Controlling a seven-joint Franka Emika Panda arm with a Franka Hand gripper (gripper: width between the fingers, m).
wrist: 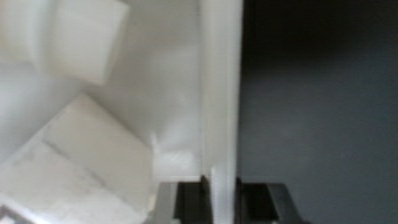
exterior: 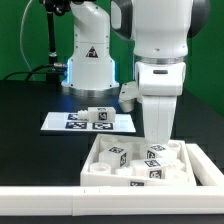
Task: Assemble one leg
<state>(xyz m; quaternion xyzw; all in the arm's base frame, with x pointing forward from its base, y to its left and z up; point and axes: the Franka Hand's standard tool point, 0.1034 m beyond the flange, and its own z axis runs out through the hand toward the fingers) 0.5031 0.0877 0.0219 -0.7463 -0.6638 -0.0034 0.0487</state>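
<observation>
Nearest the lens, the claw [wrist: 221, 190] pinches a thin white wall [wrist: 217, 90] edge-on, while the legs [exterior: 152, 154] lie beside it in the tray [exterior: 100, 165].

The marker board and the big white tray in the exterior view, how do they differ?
The marker board is a thin flat sheet, while the tray has raised walls. The marker board lies farther back with a small tagged block on it, while the tray sits nearer the camera holding several tagged white parts. The gripper reaches down into the tray, not toward the marker board. Both are white and rest on the dark table.
</observation>
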